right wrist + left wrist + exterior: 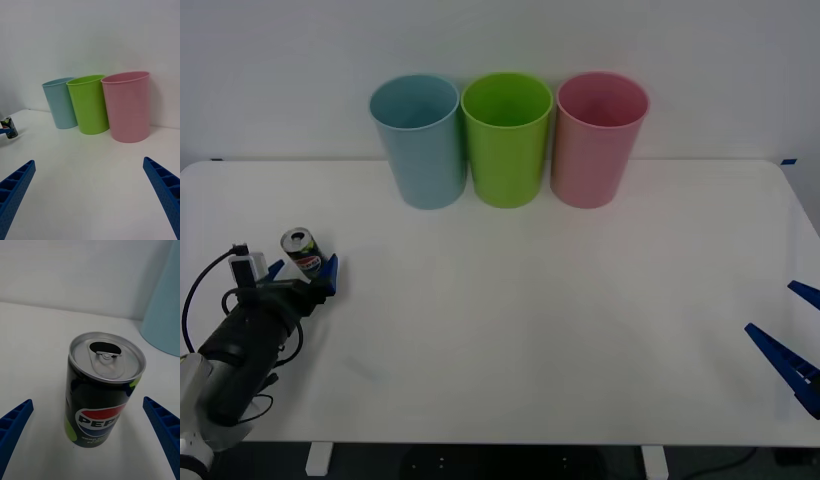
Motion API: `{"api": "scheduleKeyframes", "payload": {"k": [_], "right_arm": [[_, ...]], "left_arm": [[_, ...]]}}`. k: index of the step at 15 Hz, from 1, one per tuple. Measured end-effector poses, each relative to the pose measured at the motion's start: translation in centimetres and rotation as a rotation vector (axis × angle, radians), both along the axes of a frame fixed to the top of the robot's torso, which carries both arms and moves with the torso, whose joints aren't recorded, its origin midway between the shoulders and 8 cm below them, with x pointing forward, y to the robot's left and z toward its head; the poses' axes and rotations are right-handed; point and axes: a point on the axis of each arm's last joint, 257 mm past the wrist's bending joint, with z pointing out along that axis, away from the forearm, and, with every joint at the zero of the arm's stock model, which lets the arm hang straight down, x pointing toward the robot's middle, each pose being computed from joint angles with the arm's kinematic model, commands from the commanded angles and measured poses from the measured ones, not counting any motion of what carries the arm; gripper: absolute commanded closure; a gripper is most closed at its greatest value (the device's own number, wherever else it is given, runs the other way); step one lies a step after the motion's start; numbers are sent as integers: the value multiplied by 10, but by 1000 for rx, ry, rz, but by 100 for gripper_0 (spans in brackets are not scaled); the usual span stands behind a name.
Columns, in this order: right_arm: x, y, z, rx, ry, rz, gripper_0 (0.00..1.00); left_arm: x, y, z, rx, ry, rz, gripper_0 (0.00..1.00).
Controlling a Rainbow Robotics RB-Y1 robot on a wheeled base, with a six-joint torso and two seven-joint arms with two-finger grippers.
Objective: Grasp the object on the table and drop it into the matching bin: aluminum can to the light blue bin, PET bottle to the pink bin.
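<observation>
Can: aluminum can (105, 390) upright at the table's (530, 330) left.
Left gripper (302, 270): fingers spread, straddling it, not gripping.
Right gripper (790, 350): open, idle, near right.
Risk: an off-centre closing could tip it.

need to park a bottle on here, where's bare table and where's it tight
Bare table runs from the three bins to the near edge, between the can and the open right gripper. Tight: the touching bins, and the can between the open left gripper's fingers.
</observation>
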Motion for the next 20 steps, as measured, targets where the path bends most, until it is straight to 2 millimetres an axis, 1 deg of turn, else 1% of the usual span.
{"api": "scheduleKeyframes", "payload": {"k": [3, 7, 12, 13, 14, 15, 20], "right_arm": [[0, 0, 0, 0, 0, 0, 0], [0, 0, 0, 0, 0, 0, 0], [0, 0, 0, 0, 0, 0, 0], [0, 0, 0, 0, 0, 0, 0], [0, 0, 0, 0, 0, 0, 0], [0, 0, 0, 0, 0, 0, 0], [0, 0, 0, 0, 0, 0, 0]], "left_arm": [[12, -4, -3, -8, 13, 5, 0], [21, -3, 4, -9, 5, 24, 0], [24, -8, 4, -17, 6, 24, 0], [24, -9, 5, -19, 5, 23, 29], [24, -9, 4, -21, 6, 22, 90], [24, -9, 5, -23, 5, 22, 100], [24, -9, 5, -24, 4, 23, 100]]}}
